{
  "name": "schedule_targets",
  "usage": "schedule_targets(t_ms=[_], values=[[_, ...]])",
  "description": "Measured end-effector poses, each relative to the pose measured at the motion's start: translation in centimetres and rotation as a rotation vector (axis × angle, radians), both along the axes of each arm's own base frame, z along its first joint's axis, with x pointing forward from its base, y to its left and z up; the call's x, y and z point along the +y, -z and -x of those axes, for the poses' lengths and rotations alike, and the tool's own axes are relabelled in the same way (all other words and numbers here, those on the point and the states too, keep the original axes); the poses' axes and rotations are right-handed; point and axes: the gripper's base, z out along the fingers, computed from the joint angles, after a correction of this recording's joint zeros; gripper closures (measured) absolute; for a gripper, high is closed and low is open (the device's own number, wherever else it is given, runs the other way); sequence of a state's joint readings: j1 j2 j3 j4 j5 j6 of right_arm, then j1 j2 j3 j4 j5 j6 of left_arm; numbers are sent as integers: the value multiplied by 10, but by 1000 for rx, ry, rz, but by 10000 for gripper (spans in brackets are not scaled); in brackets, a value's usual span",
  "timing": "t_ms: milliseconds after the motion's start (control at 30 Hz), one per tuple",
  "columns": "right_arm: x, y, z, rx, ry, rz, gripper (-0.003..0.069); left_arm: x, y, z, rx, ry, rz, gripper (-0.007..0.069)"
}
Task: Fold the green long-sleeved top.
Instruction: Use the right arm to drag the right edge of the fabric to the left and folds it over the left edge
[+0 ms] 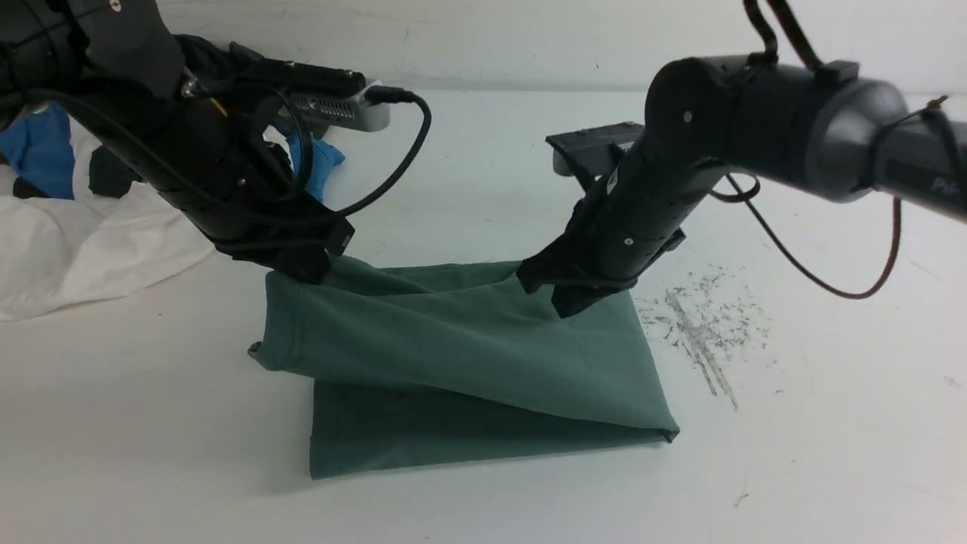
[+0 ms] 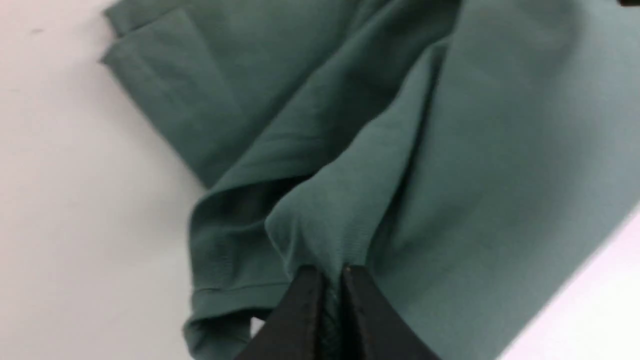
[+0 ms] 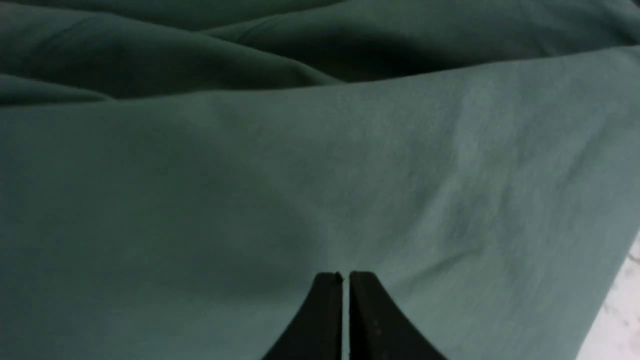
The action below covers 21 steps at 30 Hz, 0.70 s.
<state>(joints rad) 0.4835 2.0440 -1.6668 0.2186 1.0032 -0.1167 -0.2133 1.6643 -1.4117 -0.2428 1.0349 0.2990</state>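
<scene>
The green long-sleeved top (image 1: 468, 355) lies in the middle of the white surface (image 1: 793, 453), folded into a rough rectangle. Its upper layer is raised along the far edge and slopes down toward the near side over the flat layer beneath. The left fingers (image 2: 300, 315) are clamped on a bunched pinch of green cloth at the far left corner, with fabric showing between them. The right fingers (image 3: 372, 315) sit at the far right edge, drawn almost together with only a hairline slit, and I cannot tell whether any cloth is caught there. A crumpled white cloth (image 1: 83, 249) and a blue garment (image 1: 38, 151) lie off to the left. Grey scuff marks (image 1: 702, 332) streak the surface to the right.
</scene>
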Motion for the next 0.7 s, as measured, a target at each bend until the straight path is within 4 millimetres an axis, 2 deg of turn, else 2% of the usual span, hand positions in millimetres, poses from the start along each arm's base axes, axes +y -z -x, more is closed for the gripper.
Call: schedule_targets(t_ms=[100,133,167,267,400,633,700], values=[[1,11,-3,10,0,7,604,4,12,-8,-16,-55,-39,608],[2,20,-5,22,-1,15,585,6,27,-15,-7,-96,-65,608],[3,20,-5,22,-1,15,579,6,31,-16,1,-106,-71,608],[4,32,-8,32,2,21,541,8,62,-27,76,-169,-112,608],[5,40,-10,38,4,25,497,10,81,-33,121,-226,-154,604],[5,45,-11,46,4,31,467,14,85,-33,137,-259,-190,524],[5,40,-11,45,-2,35,463,16,76,-31,163,-256,-214,439]])
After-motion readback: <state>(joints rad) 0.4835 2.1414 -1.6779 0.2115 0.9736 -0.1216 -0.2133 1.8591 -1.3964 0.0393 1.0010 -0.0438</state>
